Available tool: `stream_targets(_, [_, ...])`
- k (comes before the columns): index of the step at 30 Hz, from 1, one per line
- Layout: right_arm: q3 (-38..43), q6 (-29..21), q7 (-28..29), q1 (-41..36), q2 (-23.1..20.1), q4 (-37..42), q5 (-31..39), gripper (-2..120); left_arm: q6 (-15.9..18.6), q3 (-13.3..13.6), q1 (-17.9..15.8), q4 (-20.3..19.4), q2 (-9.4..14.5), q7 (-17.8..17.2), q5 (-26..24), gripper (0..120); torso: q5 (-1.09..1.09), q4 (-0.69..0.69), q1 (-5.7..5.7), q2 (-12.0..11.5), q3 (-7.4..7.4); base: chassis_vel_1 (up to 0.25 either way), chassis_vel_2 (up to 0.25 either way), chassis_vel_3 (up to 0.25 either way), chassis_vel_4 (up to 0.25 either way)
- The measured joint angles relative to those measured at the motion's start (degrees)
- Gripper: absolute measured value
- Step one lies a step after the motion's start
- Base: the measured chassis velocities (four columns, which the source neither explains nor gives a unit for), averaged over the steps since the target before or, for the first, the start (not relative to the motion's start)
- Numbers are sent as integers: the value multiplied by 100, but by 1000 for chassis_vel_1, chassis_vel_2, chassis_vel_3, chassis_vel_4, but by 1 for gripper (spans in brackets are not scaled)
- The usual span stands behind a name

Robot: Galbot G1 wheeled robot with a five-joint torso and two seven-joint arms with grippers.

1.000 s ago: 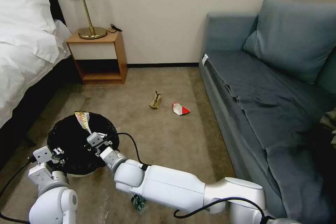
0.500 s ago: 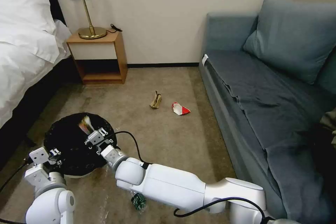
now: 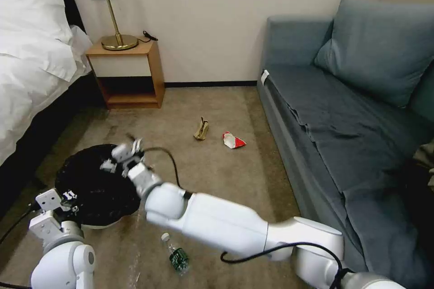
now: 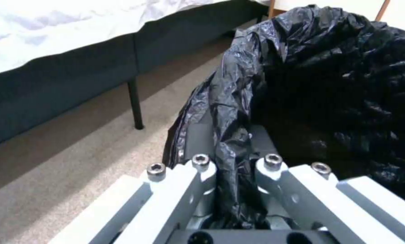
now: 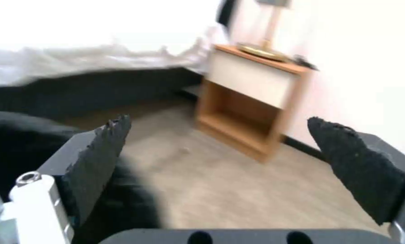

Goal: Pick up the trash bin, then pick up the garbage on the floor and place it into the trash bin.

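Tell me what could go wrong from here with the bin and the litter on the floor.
The left claw grips mostly the crinkled bag at the trash bin rim, so the liner may slip or tear. The bottle lies close under the right arm and could get knocked. The open right claw is over the bin and might snag the bag.

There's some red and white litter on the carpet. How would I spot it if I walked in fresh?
Start at the long blue-grey sofa on the right. On the tan carpet just in front of its near edge lies a crushed red-and-white carton. Beside it, toward the wooden nightstand, sits a crumpled tan-brown scrap; the carton is the only bright red thing on the floor.
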Motion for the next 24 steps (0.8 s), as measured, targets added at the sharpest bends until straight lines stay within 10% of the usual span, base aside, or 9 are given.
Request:
stream_targets(5, [365, -1227, -148, -113, -420, -11, -385, 100, 1, -145, 12, 23, 70, 42, -104, 5, 1, 1, 0, 0, 0, 0, 0, 0, 0])
stream_targets(13, [242, -1789, -753, -688, -814, -278, -115, 100, -18, -221, 32, 36, 96, 86, -188, 5, 1, 0, 0, 0, 0, 0, 0, 0, 0])
stream_targets(24, [-101, -2754, -942, -870, -1003, -27, 2418, 100, -84, -426, 130, 17, 86, 150, -288, 5, 1, 1, 0, 0, 0, 0, 0, 0, 0])
